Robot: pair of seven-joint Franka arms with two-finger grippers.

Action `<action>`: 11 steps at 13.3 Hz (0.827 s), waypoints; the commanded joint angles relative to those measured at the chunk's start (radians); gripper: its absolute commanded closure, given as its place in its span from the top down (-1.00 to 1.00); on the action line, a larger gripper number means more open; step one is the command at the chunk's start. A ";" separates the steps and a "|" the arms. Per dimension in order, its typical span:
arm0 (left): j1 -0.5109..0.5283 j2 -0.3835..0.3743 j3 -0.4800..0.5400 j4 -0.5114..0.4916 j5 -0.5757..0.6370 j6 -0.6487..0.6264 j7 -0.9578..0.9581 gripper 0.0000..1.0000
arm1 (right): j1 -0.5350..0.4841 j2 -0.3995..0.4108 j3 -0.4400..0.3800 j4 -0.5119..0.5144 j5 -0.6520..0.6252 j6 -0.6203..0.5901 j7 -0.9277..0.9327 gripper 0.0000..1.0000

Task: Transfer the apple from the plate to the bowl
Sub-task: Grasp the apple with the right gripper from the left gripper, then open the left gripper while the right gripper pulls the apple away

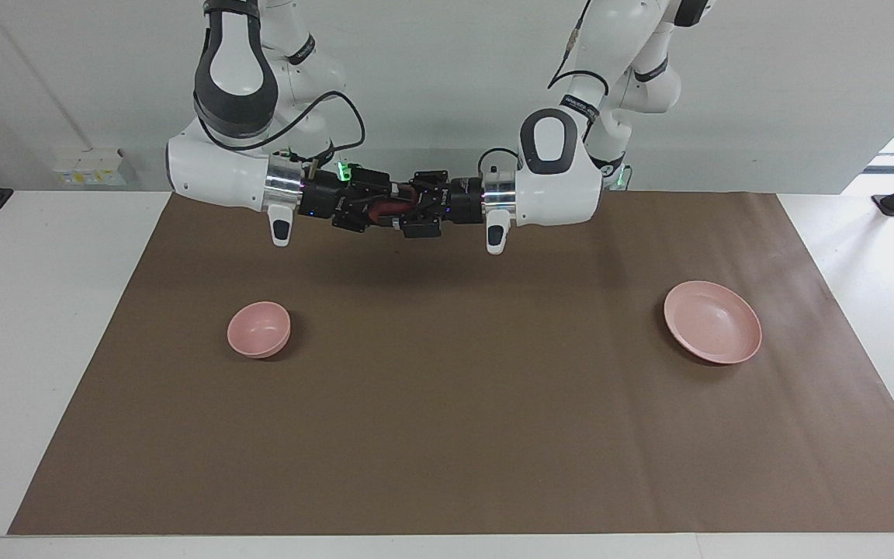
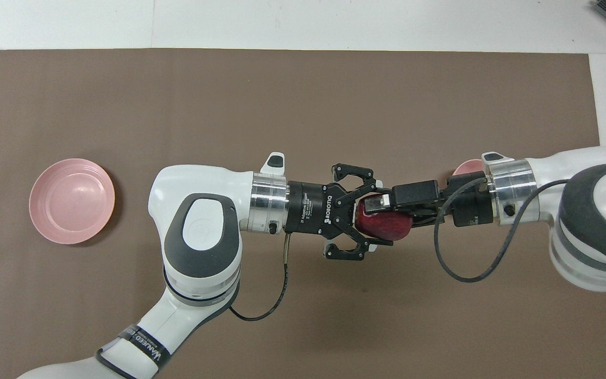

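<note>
The dark red apple (image 1: 389, 210) (image 2: 384, 225) hangs in the air over the middle of the brown mat, between the two grippers. My right gripper (image 1: 382, 208) (image 2: 377, 211) is shut on it, one finger lying across its top. My left gripper (image 1: 410, 213) (image 2: 371, 213) faces it from the other end, open, its fingers spread on either side of the apple without touching it. The pale pink plate (image 1: 712, 322) (image 2: 71, 201) lies bare toward the left arm's end of the table. The small pink bowl (image 1: 259, 329) (image 2: 466, 167) stands toward the right arm's end; in the overhead view my right wrist covers most of it.
A brown mat (image 1: 447, 435) covers most of the white table (image 1: 36, 349). Both forearms stretch level across the part of the mat nearest the robots.
</note>
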 commanded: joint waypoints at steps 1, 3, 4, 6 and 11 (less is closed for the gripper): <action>-0.005 -0.020 0.007 -0.012 0.013 0.022 -0.022 1.00 | -0.026 -0.008 0.003 0.011 -0.044 -0.029 0.028 -1.00; 0.004 -0.022 0.009 -0.017 0.028 0.008 -0.023 1.00 | -0.043 0.002 0.003 0.025 -0.067 -0.051 0.021 -1.00; 0.006 -0.022 0.010 -0.020 0.048 0.005 -0.023 1.00 | -0.055 0.005 0.003 0.035 -0.087 -0.056 0.016 -1.00; 0.022 -0.023 0.017 -0.024 0.117 -0.013 -0.026 1.00 | -0.078 0.021 0.003 0.054 -0.154 -0.064 -0.010 -1.00; 0.125 -0.019 0.017 -0.020 0.356 -0.131 -0.026 1.00 | -0.141 0.071 0.003 0.132 -0.450 -0.064 -0.070 -1.00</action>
